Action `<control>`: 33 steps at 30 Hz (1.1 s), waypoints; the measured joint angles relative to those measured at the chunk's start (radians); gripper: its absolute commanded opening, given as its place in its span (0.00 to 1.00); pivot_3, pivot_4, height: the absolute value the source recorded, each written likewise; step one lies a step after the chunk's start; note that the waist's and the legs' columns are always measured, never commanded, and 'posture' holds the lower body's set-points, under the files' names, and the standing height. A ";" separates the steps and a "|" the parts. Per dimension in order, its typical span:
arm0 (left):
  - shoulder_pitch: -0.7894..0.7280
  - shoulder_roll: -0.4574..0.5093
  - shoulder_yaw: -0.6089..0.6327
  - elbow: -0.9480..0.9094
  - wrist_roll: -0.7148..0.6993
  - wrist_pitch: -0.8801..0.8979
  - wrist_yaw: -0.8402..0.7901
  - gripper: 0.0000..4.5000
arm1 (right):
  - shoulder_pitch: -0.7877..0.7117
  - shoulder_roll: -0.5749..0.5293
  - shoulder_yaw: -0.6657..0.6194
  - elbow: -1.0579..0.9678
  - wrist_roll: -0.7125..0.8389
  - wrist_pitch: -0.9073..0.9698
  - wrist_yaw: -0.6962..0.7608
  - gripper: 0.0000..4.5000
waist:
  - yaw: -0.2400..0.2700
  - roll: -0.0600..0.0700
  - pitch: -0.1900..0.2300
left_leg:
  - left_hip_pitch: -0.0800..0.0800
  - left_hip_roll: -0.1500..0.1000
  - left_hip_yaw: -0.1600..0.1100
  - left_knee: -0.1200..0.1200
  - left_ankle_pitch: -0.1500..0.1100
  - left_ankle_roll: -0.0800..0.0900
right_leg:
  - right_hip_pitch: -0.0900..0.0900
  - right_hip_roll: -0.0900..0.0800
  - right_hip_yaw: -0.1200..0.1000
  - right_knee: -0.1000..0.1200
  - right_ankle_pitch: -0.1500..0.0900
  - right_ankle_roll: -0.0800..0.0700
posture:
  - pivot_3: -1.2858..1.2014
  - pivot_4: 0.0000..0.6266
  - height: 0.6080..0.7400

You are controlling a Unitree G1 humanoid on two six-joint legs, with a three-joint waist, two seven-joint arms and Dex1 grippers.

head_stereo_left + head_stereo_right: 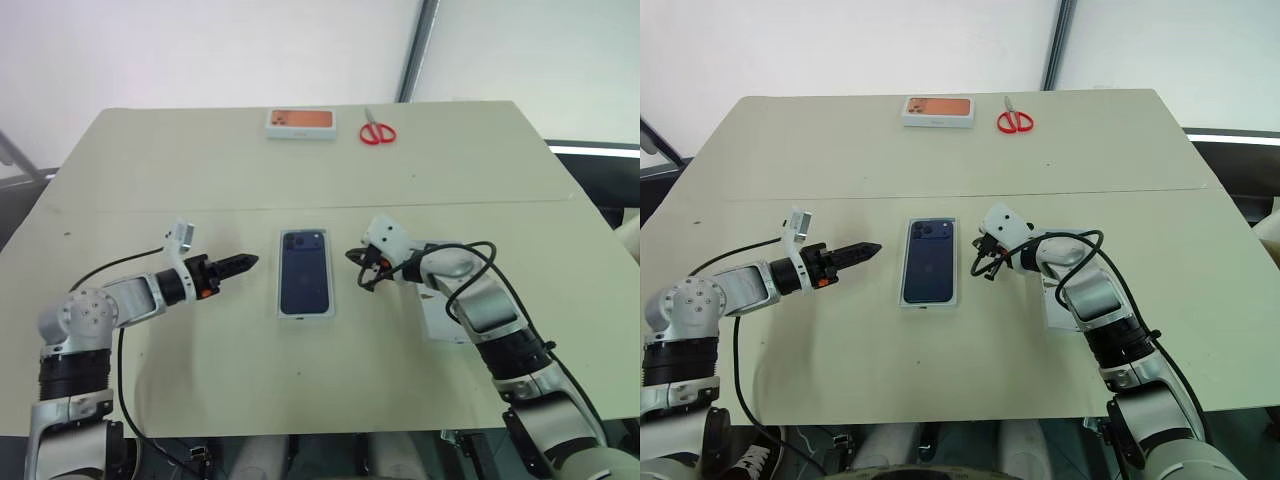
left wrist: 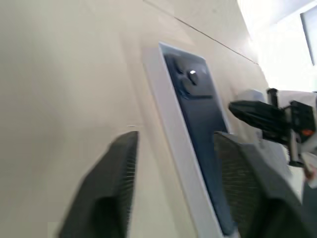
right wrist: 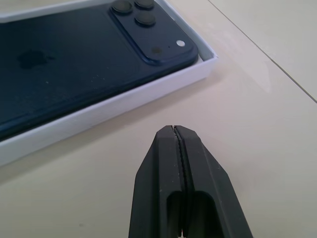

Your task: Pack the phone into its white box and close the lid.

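Since the phone [image 1: 304,268] already sits in the white box [image 1: 303,312] mid-table [image 1: 150,170], only the lid's left. Left hand [image 2: 173,193] has its fingers apart beside it, right hand [image 3: 179,173] pinched together, empty.

Phone [image 1: 304,270] dark navy, glossy. Box [image 3: 148,94] around it white. Tabletop [image 1: 150,160] pale beige. Scissors [image 1: 377,131] red-handled. Far box [image 1: 300,122] white, orange picture. Both tools' fingers [image 3: 181,188] black.

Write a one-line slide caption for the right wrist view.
Shut right gripper hovers above the table beside the white box, the phone lying inside.
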 measured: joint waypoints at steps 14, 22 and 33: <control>0.207 -0.075 -0.292 -0.064 0.472 -0.710 -0.262 0.01 | 0.049 0.004 0.039 -0.033 -0.019 -0.012 0.002 0.00 | 0.000 0.001 0.000 | 0.000 0.000 0.001 -0.001 0.000 0.000 | 0.000 -0.002 0.000 -0.001 0.000 0.000 | 0.52 0.24 1.00; 0.198 -0.136 -0.306 -0.046 0.551 -0.773 -0.277 0.01 | 0.088 -0.016 0.058 -0.096 -0.017 0.005 0.039 0.00 | 0.006 0.002 0.000 | 0.001 -0.001 -0.001 0.000 -0.001 0.001 | 0.001 -0.003 -0.003 -0.003 0.000 0.000 | 0.52 0.24 1.00; 0.159 -0.181 -0.370 -0.080 0.584 -0.692 -0.315 0.01 | 0.171 -0.087 0.031 -0.245 0.010 0.101 0.070 0.00 | 0.025 0.002 -0.001 | 0.001 -0.002 -0.002 0.001 -0.001 0.002 | 0.003 -0.003 -0.004 -0.004 0.000 0.000 | 0.52 0.24 1.00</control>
